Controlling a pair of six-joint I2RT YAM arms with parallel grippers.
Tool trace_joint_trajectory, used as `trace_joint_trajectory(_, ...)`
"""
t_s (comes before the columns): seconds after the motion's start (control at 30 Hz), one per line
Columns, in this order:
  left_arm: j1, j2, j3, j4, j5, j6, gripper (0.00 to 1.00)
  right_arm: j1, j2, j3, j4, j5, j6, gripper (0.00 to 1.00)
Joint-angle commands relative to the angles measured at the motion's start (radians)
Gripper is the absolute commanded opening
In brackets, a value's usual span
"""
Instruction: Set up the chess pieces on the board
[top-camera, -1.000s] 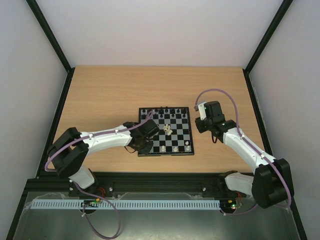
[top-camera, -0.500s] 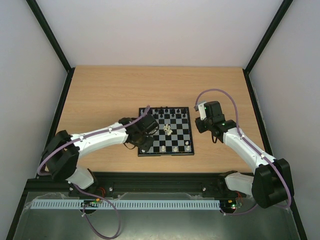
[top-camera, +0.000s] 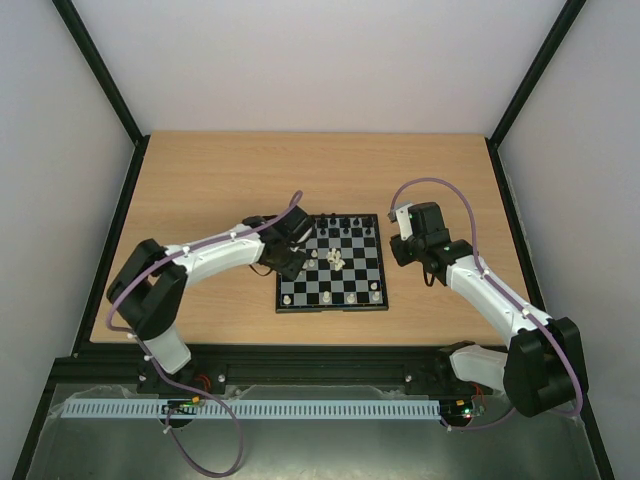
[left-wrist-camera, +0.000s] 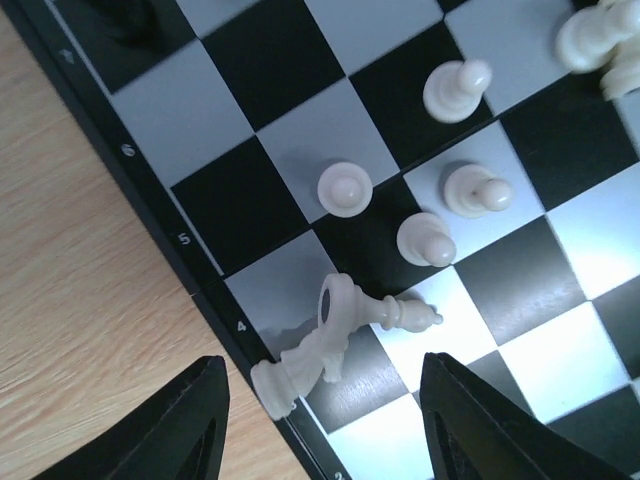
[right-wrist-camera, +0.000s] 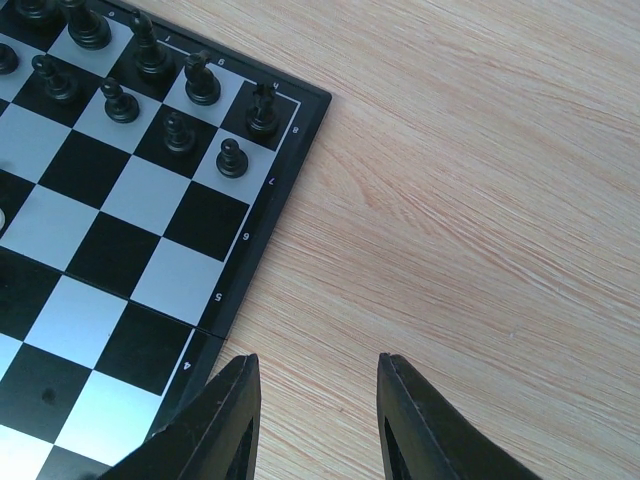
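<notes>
Over at the left rim of the small black-and-pale checkered chessboard (left-wrist-camera: 270, 110), your left tool (left-wrist-camera: 325, 400) has just sprung apart after being clamped tight a second ago, and the arm has slid from the board's near-left corner up along that edge. And what's in front of it? A cream-white knight (left-wrist-camera: 320, 345) lying flat on its side, its base hanging over the black border towards the light wooden bench (left-wrist-camera: 80, 280), with a slim cream-white piece (left-wrist-camera: 405, 315) toppled against it; bishop or pawn, I can't tell. So that let-go hasn't left you a standing piece, and I'd judge both need righting before they count. Left tool now: released, fingers set well apart, gripping nothing and touching nothing I can see, the fallen knight just ahead of the gap. Several cream-white pawns (left-wrist-camera: 345, 188) stand upright just beyond. Across the board, your right tool (right-wrist-camera: 315, 400) hasn't budged: fingers parted, nothing between them, hovering over bare bench just off the right edge, near the black chessmen (right-wrist-camera: 150, 60) ranked in the far rows. Overhead, a cream cluster (top-camera: 337, 260) sits mid-board, so plenty is left to place.
</notes>
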Motion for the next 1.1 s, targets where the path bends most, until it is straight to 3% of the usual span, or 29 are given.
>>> trace_joint_trajectory(0.0,0.010,0.055,0.015,0.006,0.010,0.068,0.53,-0.003,-0.013,-0.008,-0.040,-0.006,-0.010,0.35)
trace_joint_trajectory(0.63,-0.008,0.029,-0.087,0.006,0.035,0.062,0.46,-0.003,0.002,-0.005,-0.041,-0.006,-0.011,0.35)
trace_joint_trajectory(1.07,-0.011,0.017,-0.118,0.023,0.064,0.067,0.35,-0.003,0.006,-0.004,-0.046,-0.015,-0.014,0.35)
